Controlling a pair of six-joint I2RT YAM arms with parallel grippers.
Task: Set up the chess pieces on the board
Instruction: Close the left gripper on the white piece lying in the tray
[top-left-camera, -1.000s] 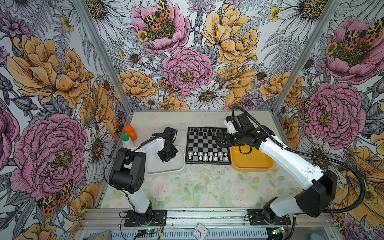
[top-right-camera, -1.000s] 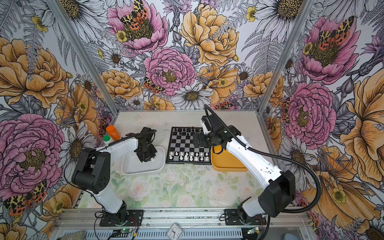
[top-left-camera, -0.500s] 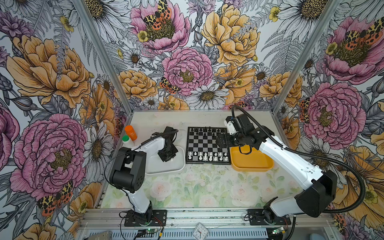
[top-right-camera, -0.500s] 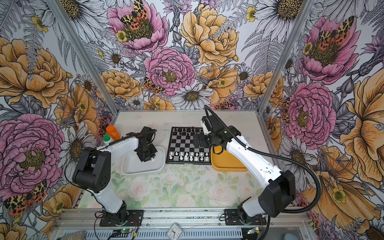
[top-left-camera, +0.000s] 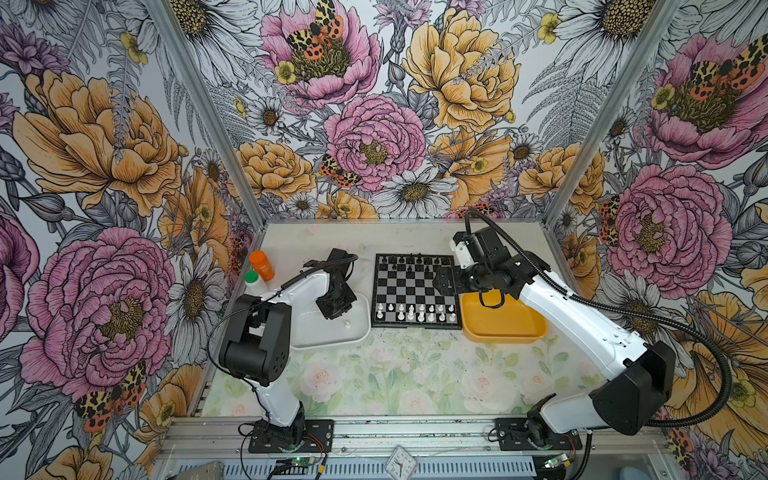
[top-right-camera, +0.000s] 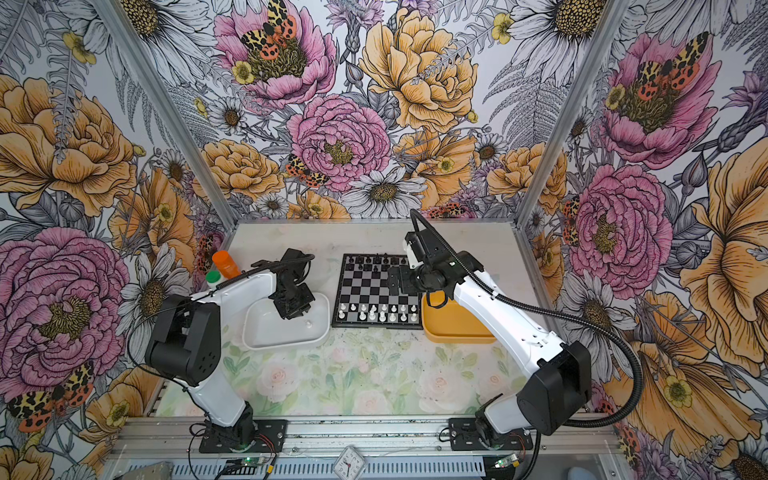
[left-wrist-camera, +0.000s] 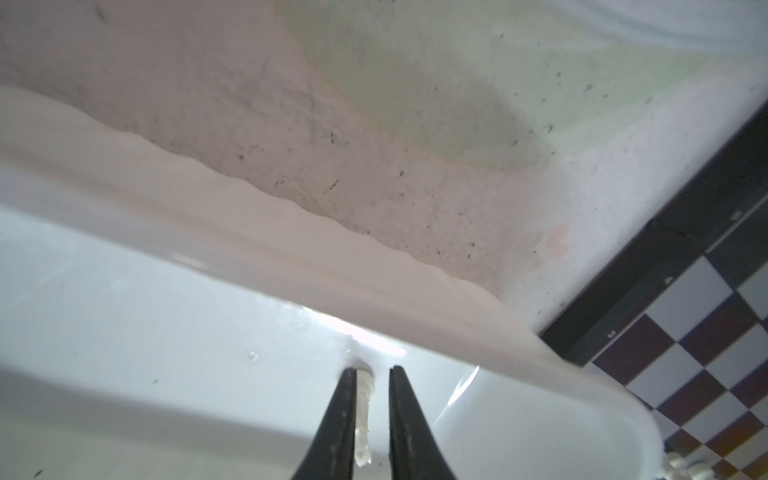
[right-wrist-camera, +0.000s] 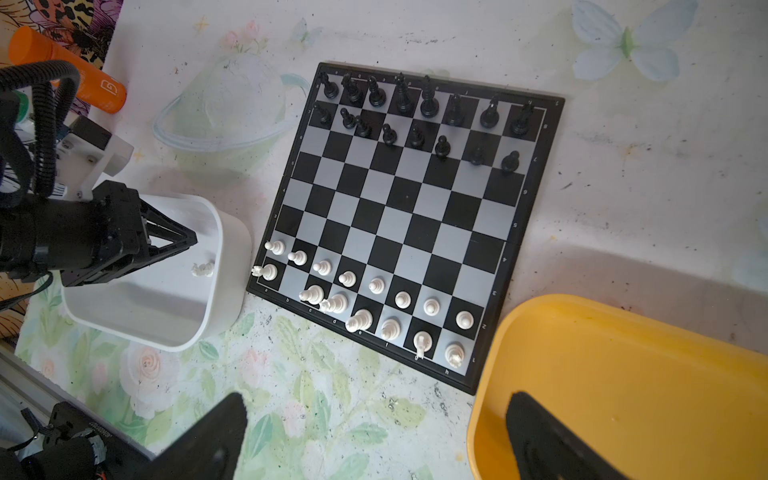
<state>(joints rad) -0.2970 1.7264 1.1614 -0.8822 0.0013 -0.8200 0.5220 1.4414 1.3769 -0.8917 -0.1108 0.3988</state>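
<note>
1. The board (top-left-camera: 415, 291) (right-wrist-camera: 399, 216) lies flat on the counter (top-left-camera: 395, 374), its sides square to the counter's edges. It sits between a white tray (top-left-camera: 328, 344) on the left and a yellow tray (top-left-camera: 498, 328) on the right.
2. The black chess pieces (right-wrist-camera: 415, 120) stand along the board's two far rows. The white chess pieces (right-wrist-camera: 374, 299) stand along its two near rows.
3. One white piece (top-left-camera: 346, 323) (right-wrist-camera: 203, 269) lies on its side on the white tray's floor, near the corner closest to the board.
4. The left gripper (left-wrist-camera: 372, 370) (top-left-camera: 337, 316) reaches down into the white tray. In the left wrist view it is nearly closed, leaving a narrow slit.
5. The white piece (left-wrist-camera: 363, 415) lies beyond the fingertips, seen through that slit, with its long axis running along the fingers (left-wrist-camera: 340, 415). It touches neither finger. It is not pinched.
6. The right gripper (right-wrist-camera: 374, 399) (top-left-camera: 446, 282) hovers over the board's right edge beside the yellow tray. It is spread wide, holding and touching nothing.
</note>
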